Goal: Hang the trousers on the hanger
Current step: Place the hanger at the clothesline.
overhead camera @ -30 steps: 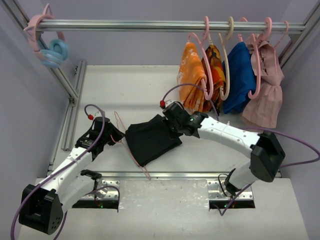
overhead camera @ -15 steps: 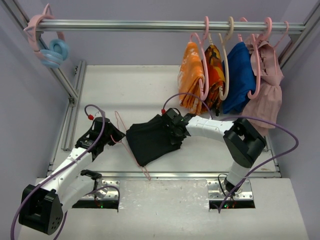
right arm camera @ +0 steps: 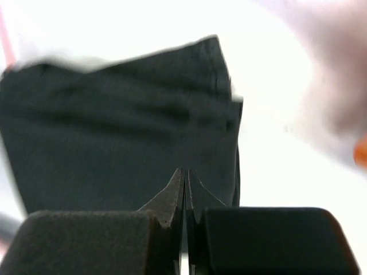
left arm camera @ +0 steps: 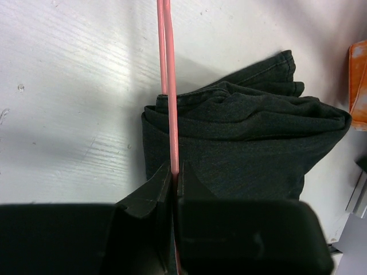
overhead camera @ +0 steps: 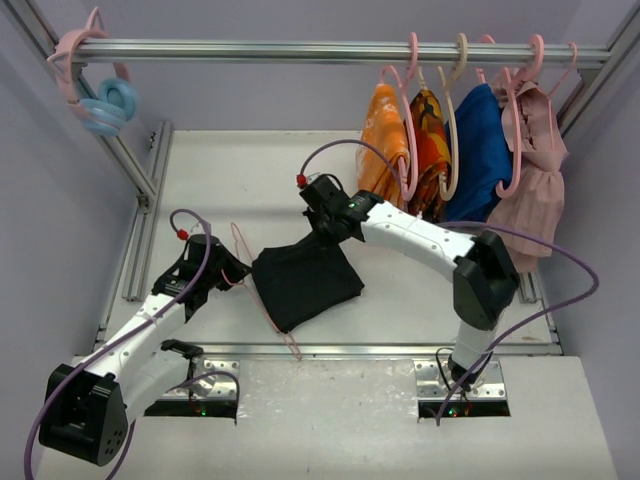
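**Workspace from above, with the two wrist views.** The trousers (overhead camera: pixel 305 283) lie folded in a dark bundle on the white surface (overhead camera: pixel 230 170), near its middle and between the two arms. The hanger (left arm camera: pixel 165 57) lies along the bundle's left side, its hook pointing away from the trousers. In the left wrist view one pink wire runs on top of the cloth just inside the folded edge. A second wire beside it passes out of sight where it meets that edge.

The left tool (left arm camera: pixel 174 172) is clamped on the hanger, with the wire pinched between its two fingers right at the edge of the trousers. The right tool (overhead camera: pixel 325 237) hangs at the far edge of the bundle, its arm reaching in from the right. Its own view is blurred, but it shows the fingers pressed together with nothing seen between them. The trousers fill the field beyond the fingertips, and whether the tips touch the cloth cannot be told.

A rail (overhead camera: pixel 300 50) crosses the far side, carrying orange cloths (overhead camera: pixel 385 150) and a blue garment (overhead camera: pixel 480 150) at the right.
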Action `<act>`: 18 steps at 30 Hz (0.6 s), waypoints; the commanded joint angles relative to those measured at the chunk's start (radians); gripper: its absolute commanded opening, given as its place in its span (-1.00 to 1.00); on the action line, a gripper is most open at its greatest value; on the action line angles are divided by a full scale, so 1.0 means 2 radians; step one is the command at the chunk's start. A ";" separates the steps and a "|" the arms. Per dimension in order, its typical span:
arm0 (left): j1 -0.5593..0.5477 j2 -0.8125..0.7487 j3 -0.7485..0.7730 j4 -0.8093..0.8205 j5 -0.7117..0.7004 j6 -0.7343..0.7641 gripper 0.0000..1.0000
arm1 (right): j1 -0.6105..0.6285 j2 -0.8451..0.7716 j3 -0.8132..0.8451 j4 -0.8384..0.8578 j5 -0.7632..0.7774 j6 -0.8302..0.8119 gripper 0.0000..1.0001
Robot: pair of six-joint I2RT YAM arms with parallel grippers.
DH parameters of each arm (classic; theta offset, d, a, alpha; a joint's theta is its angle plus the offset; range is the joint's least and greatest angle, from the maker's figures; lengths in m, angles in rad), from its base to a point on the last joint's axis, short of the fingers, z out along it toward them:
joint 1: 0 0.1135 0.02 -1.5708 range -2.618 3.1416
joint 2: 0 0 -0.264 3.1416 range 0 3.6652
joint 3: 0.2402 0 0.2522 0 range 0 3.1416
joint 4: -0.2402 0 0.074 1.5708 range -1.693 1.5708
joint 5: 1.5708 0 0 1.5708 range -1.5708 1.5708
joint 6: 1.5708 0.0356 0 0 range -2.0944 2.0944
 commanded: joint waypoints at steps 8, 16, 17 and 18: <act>0.004 -0.041 -0.050 -0.020 0.012 0.003 -1.00 | -0.067 0.267 0.111 0.046 -0.007 -0.029 -1.00; 0.003 -0.091 -0.061 -0.038 0.048 -0.020 -1.00 | -0.069 0.189 0.148 0.003 -0.006 -0.044 -0.99; 0.003 -0.097 -0.058 -0.039 0.054 -0.020 -1.00 | -0.056 0.164 0.138 0.004 -0.006 -0.049 -0.83; 0.004 -0.095 -0.048 -0.042 0.057 -0.019 -1.00 | -0.037 0.125 0.129 0.005 -0.004 -0.054 -0.52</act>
